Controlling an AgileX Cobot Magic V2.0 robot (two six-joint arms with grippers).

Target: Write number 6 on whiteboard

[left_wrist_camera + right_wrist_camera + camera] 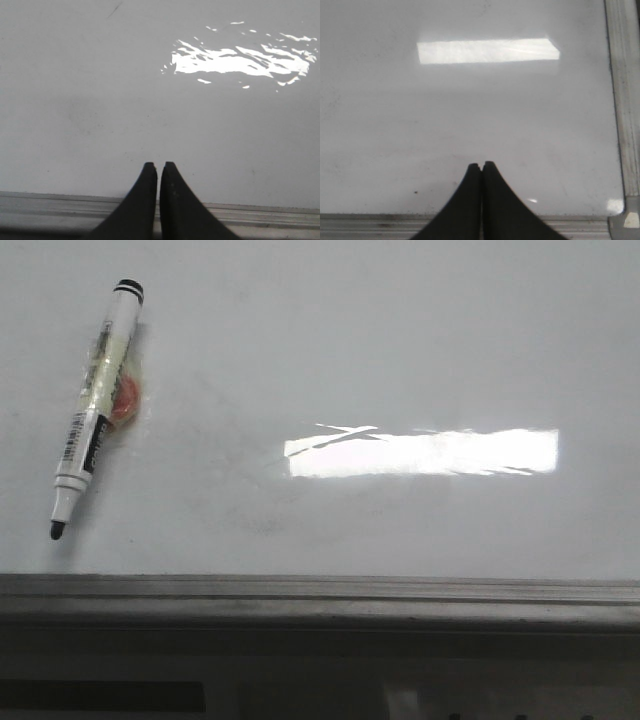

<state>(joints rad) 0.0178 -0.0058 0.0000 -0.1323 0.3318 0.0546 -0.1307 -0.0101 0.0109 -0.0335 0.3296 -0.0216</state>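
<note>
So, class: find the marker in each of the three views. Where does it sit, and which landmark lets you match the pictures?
Front view: the marker lies uncapped at upper left on the whiteboard, tip towards the frame.
Left wrist view: not in it.
Right wrist view: not in it.
Shared landmark: the bright rectangular light reflection on the board.

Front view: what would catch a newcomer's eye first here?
The marker lies uncapped at the board's left, tip toward the near frame, with something red under it. A bright glare crosses the middle. No 6 shows, and both wrist views show shut, empty hands, left and right.
</note>
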